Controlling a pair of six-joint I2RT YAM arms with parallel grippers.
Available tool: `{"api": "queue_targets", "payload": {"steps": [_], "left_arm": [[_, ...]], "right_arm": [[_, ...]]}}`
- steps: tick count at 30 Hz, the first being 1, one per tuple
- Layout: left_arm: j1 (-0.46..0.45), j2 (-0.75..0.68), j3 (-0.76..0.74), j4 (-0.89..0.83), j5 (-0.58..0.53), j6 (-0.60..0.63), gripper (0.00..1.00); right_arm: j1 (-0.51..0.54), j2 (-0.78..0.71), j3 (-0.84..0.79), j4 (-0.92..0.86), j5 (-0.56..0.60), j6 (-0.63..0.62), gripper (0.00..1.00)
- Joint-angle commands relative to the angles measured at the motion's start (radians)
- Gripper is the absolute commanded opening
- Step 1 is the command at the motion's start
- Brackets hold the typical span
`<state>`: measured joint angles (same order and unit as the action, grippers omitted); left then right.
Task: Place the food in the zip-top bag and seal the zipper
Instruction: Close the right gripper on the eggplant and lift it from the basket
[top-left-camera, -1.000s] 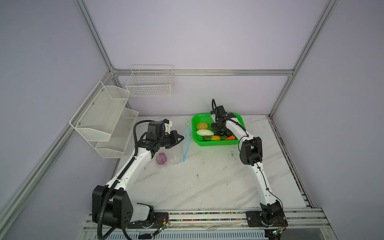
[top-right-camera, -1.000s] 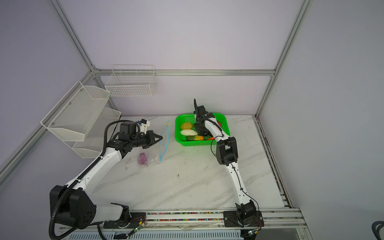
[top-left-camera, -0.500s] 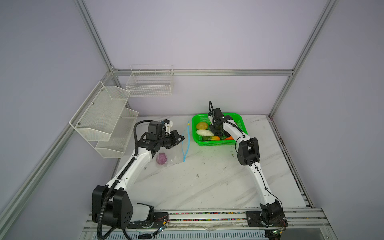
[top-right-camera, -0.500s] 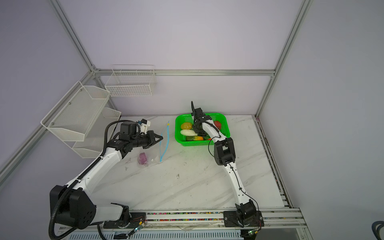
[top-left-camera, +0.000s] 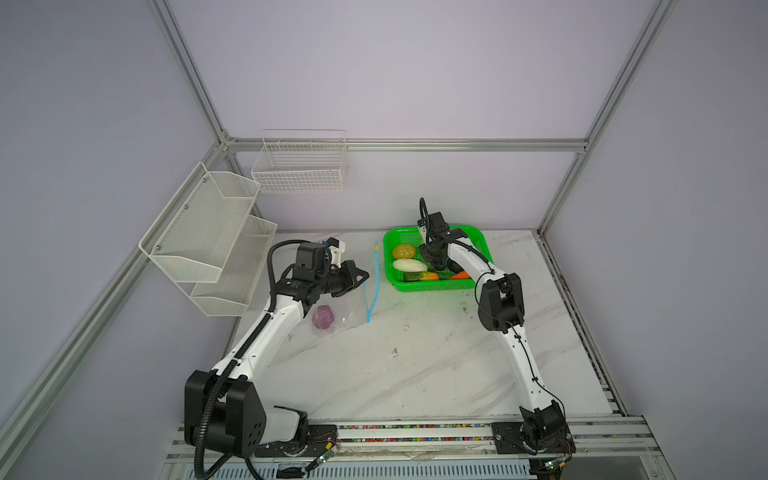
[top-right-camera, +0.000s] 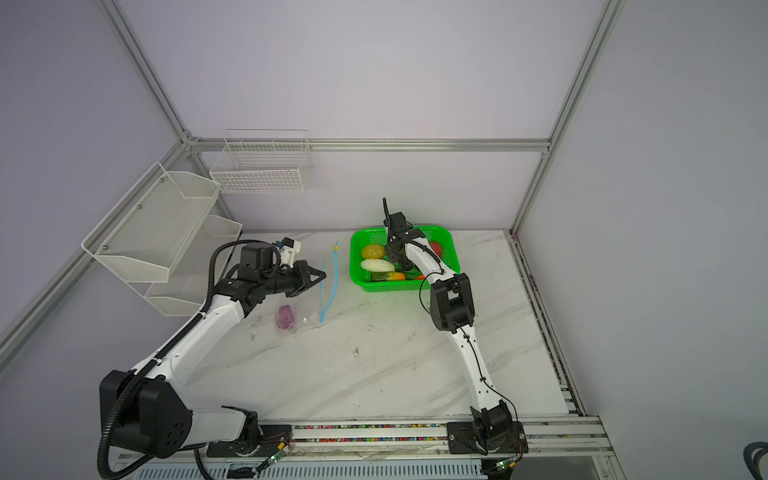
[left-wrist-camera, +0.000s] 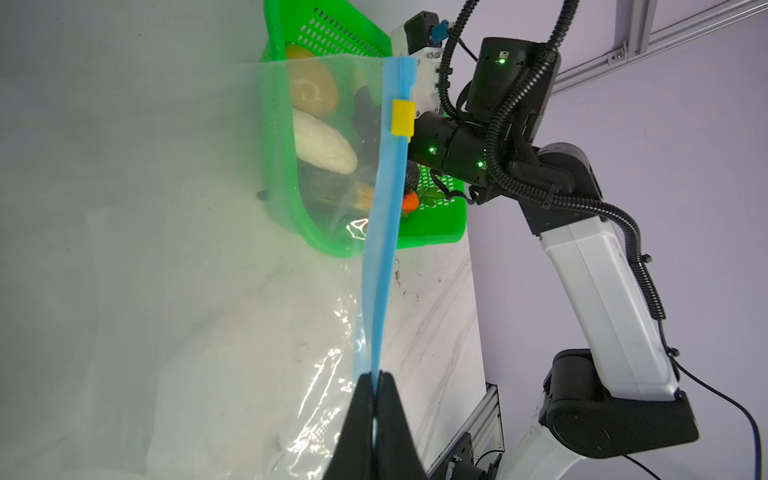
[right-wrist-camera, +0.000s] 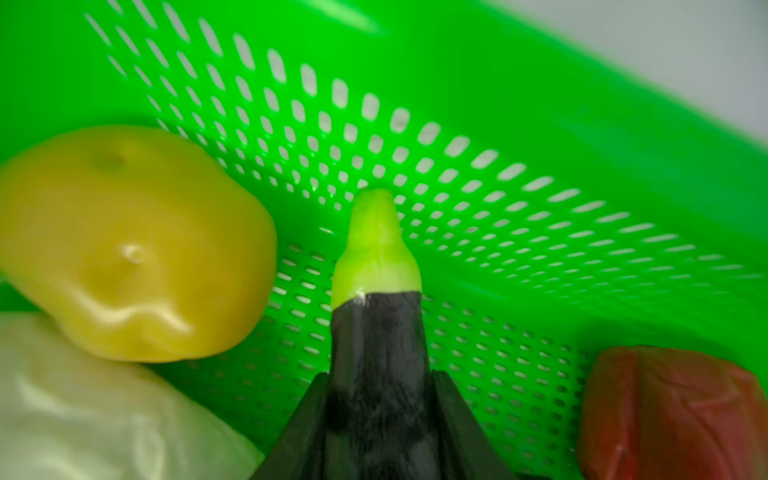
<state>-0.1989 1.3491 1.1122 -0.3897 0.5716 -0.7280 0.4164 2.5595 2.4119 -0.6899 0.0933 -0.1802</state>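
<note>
- The clear crinkly plastic bag (top-left-camera: 347, 305) lies on the white marble table (top-left-camera: 415, 365), near the green plastic basket with little holes (top-left-camera: 432, 286).
- The left claw (left-wrist-camera: 376, 380) is clenched on the thin light blue zipper strip (left-wrist-camera: 384, 249). It holds that edge up off the table, and the mouth of the bag looks open toward the basket.
- The small yellow slider tab (left-wrist-camera: 403, 117) sits at the far end of the strip, away from the claw. So the zipper is not closed yet.
- One toy is in the bag already: the round purple onion (top-left-camera: 323, 316).
- The right claw (right-wrist-camera: 380, 374) is down inside the basket. It is grasping the dark eggplant with the light green tip (right-wrist-camera: 378, 328), with one finger on each side of it. I cannot tell if the eggplant is off the basket floor.
- More toys wait in the basket:
  - the yellow-brown potato (top-left-camera: 404, 251)
  - the white oblong vegetable (top-left-camera: 409, 265)
  - the red pepper (right-wrist-camera: 665, 407)
  - the orange carrot (top-left-camera: 459, 275)
  - a green and orange piece (top-left-camera: 419, 276) that I cannot name
- I think the job has only just begun. One toy is packed and one is grabbed. The rest must go over to the bag, and the zipper comes last.
</note>
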Motion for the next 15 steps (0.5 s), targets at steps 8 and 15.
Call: {"api": "queue_targets", "payload": {"steps": [8,15], "left_arm": [[-0.004,0.007,-0.009,0.067,-0.002,-0.029,0.0],[-0.003,0.004,0.001,0.078,-0.035,-0.045,0.0]], "right_arm": [[0.004,-0.292,-0.258,0.266,-0.111,0.161,0.27],[0.007,-0.521,-0.586,0.63,-0.255,0.398,0.27]]}}
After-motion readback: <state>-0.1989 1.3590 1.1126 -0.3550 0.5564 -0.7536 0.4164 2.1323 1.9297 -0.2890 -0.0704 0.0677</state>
